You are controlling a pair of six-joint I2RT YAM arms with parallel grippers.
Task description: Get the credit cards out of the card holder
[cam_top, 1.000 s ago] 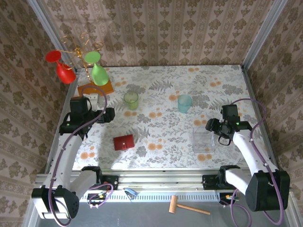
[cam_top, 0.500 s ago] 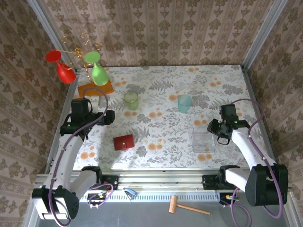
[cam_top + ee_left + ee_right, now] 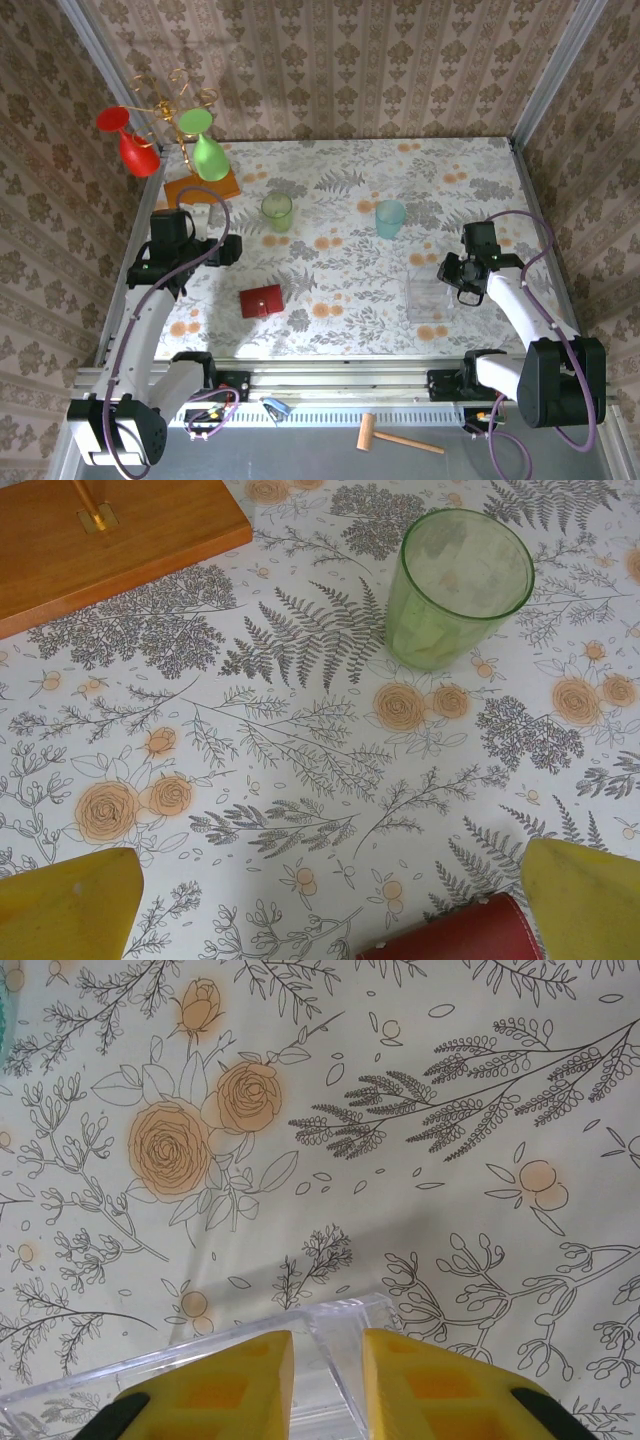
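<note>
Floral surface (image 3: 350, 190) carries the closed red card holder (image 3: 261, 300) near the front, by the left end effector (image 3: 328, 895), spread wide. A green cup (image 3: 460, 585) stands beyond. The right end effector (image 3: 328, 1360), nearly pressed together, straddles a clear box (image 3: 345, 1312) wall; I cannot tell whether it is clamped.

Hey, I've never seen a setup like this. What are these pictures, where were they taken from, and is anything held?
A robot: a left arm and a right arm bolted at the near edge of a table, each with a two-finger gripper. The wide picture looks down from above and behind; the other two come from wrist cameras. On the table: a red wallet, green cup, blue cup, clear box, and a glass stand on a wooden base. The left gripper is open, empty. The right gripper has its fingers either side of a clear box wall; whether they pinch it, I cannot tell.
</note>
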